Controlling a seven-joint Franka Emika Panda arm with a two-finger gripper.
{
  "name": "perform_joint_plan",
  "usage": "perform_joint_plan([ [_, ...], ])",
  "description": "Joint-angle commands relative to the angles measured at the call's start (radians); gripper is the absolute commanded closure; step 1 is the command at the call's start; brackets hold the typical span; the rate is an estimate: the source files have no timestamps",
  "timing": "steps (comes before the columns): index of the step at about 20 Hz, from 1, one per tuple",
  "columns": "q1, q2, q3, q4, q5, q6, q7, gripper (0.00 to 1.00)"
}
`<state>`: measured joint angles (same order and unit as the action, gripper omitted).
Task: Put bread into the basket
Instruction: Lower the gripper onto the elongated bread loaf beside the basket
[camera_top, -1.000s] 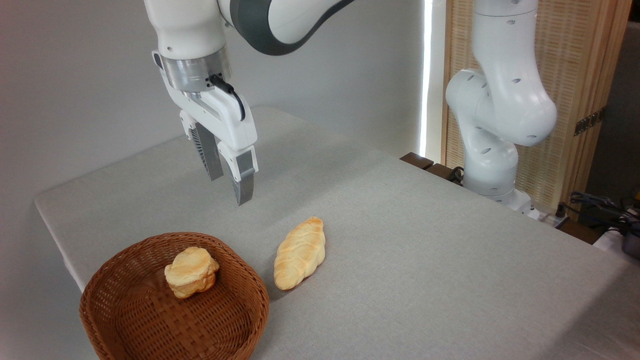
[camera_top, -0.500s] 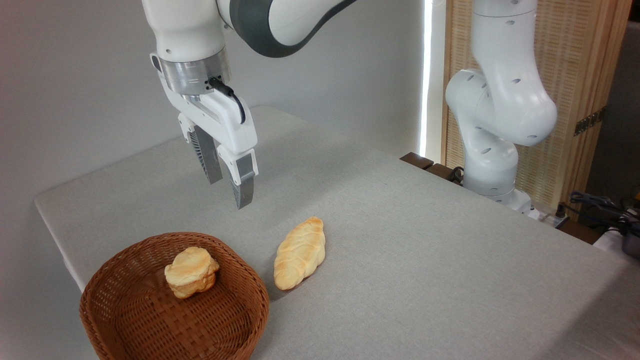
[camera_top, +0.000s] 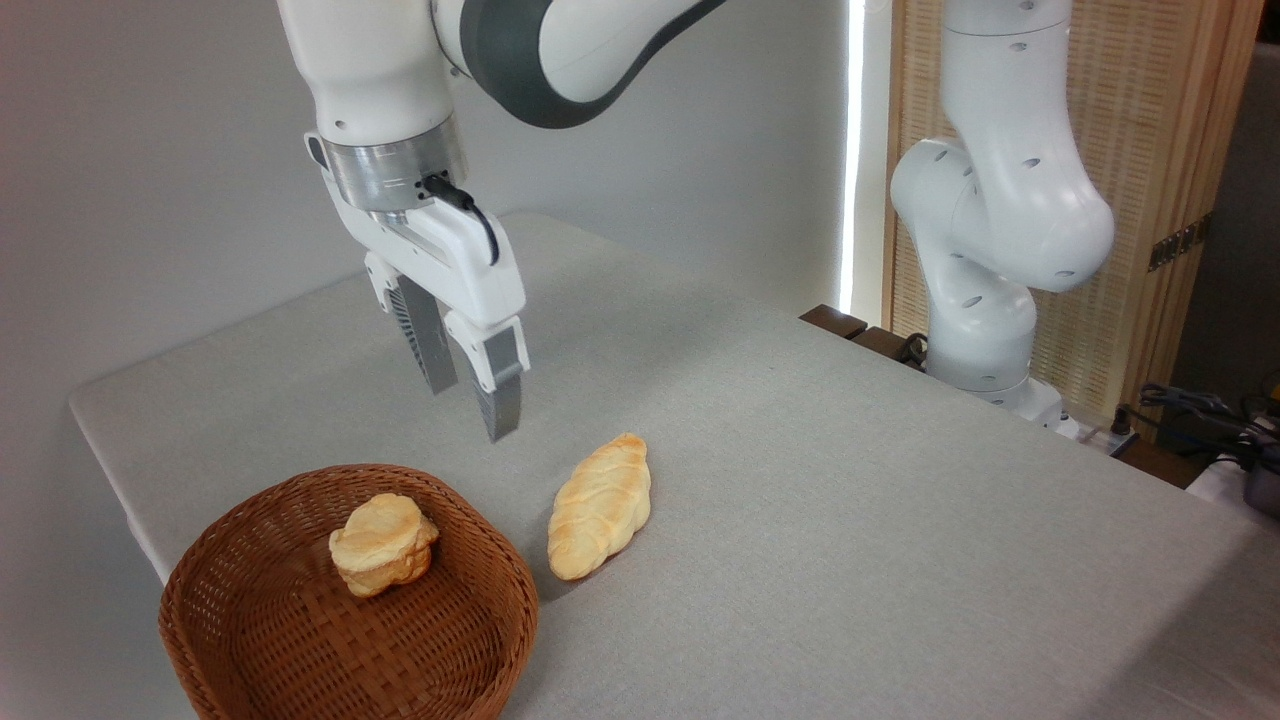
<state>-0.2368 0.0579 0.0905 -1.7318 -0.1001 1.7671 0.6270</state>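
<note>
Grey cloth covers the bench (camera_top: 850, 480). My pincer (camera_top: 470, 400) hangs empty above it, jaws wide open. Bread (camera_top: 598, 505) lies on the cloth just right of the basket (camera_top: 250, 640), which holds only a bun (camera_top: 384, 543). Grasp, lift and drop all remain.

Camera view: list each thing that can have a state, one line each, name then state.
gripper: open, empty, in the air above the table.
bread: lying flat on the table, outside the basket, ungrasped.
basket: upright, holding only the round bun.
round bun: resting inside the basket.
table: covered with a grey cloth.
</note>
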Motion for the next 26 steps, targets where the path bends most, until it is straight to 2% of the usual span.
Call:
perform_joint_plan([
  [1, 0.001, -0.095, 0.05, -0.138, 0.039, 0.032, 0.014, 0.0],
  [3, 0.001, -0.11, 0.07, -0.181, 0.066, 0.041, 0.014, 0.0],
  [6, 0.001, -0.127, 0.081, -0.261, 0.068, 0.048, 0.013, 0.0],
  [11, -0.001, -0.133, 0.084, -0.362, 0.066, 0.159, -0.001, 0.0],
  [26, -0.013, -0.096, 0.075, -0.367, 0.059, 0.204, -0.007, 0.0],
])
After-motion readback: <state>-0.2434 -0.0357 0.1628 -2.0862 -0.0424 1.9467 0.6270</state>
